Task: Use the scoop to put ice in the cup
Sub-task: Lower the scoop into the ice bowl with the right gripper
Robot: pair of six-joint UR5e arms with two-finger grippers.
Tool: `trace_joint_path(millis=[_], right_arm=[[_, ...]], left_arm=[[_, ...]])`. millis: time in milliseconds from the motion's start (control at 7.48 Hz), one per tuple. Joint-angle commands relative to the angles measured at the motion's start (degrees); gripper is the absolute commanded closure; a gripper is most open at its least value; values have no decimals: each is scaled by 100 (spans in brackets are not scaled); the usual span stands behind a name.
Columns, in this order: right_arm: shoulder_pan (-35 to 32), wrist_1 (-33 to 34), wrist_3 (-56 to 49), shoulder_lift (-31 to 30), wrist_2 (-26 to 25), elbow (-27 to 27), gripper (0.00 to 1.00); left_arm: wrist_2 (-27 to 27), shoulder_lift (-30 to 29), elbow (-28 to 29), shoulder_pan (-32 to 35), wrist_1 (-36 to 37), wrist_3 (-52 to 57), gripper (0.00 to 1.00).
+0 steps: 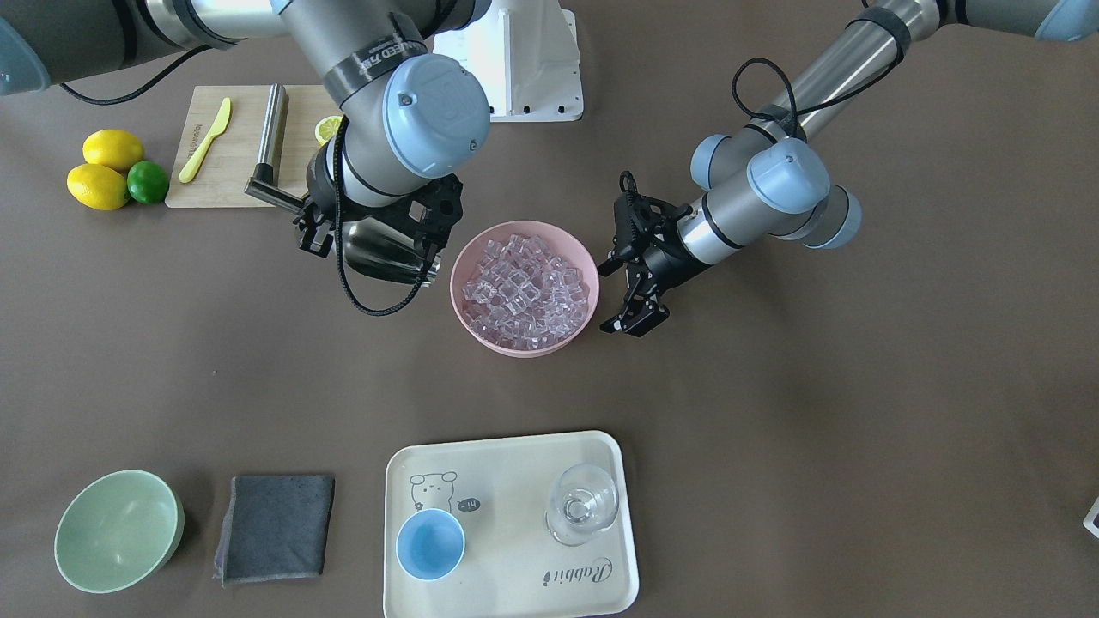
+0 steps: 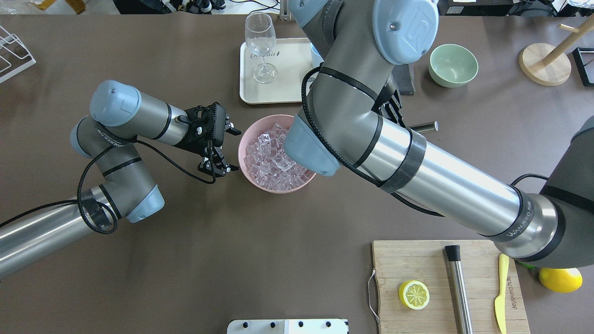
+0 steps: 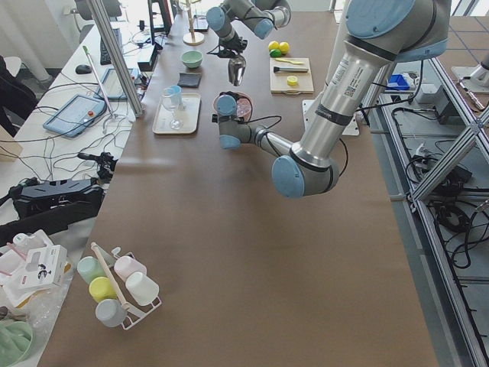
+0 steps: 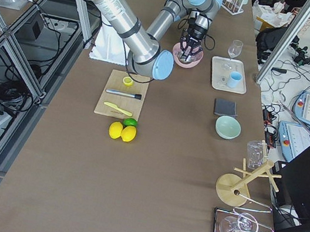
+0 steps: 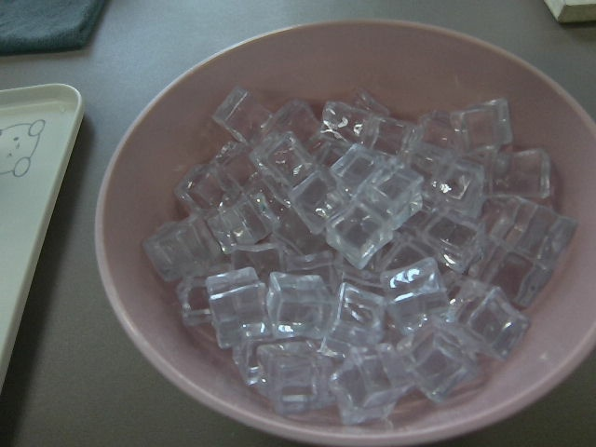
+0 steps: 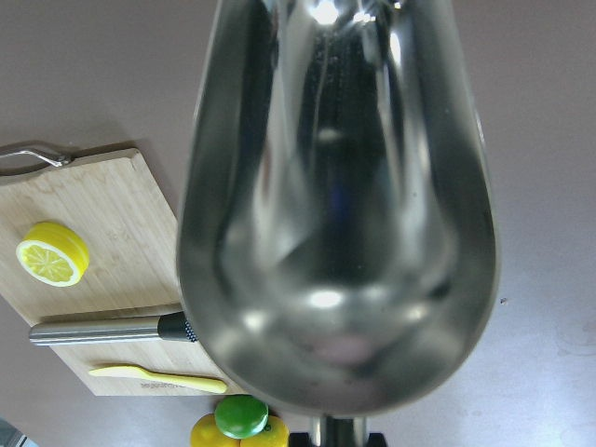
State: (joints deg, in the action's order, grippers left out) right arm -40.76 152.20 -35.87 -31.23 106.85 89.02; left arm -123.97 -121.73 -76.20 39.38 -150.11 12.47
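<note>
At the table's left, the left end effector (image 2: 228, 150) is hovering released and empty beside the pink bowl (image 2: 278, 189) of ice (image 2: 271, 157). Right of it, the right end effector (image 1: 319, 225) is gripping the empty scoop (image 1: 386, 255) by its handle. Scooping is probably coming next: dipping into the ice, then carrying it to the cup (image 1: 429, 544) on the far tray (image 2: 287, 69).

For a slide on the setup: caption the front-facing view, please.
Right gripper holds the scoop beside the bowl of ice; left gripper open opposite; cup on tray.
</note>
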Motion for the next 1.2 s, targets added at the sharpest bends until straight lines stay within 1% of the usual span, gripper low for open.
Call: trace_joint_path(millis=[0, 267, 401, 802, 1069], right_arm=[[42, 108, 18, 485, -6, -682, 100], [174, 116, 89, 556, -24, -894, 100], [209, 134, 124, 582, -15, -913, 100], [375, 125, 483, 793, -33, -1343, 100], [499, 117, 625, 802, -50, -1414, 100]], left_arm=[[5, 0, 0, 0, -10, 2, 3], [13, 0, 0, 0, -10, 2, 3], [13, 0, 0, 0, -10, 2, 3], [22, 0, -9, 0, -36, 2, 3], [31, 9, 0, 0, -54, 2, 3]])
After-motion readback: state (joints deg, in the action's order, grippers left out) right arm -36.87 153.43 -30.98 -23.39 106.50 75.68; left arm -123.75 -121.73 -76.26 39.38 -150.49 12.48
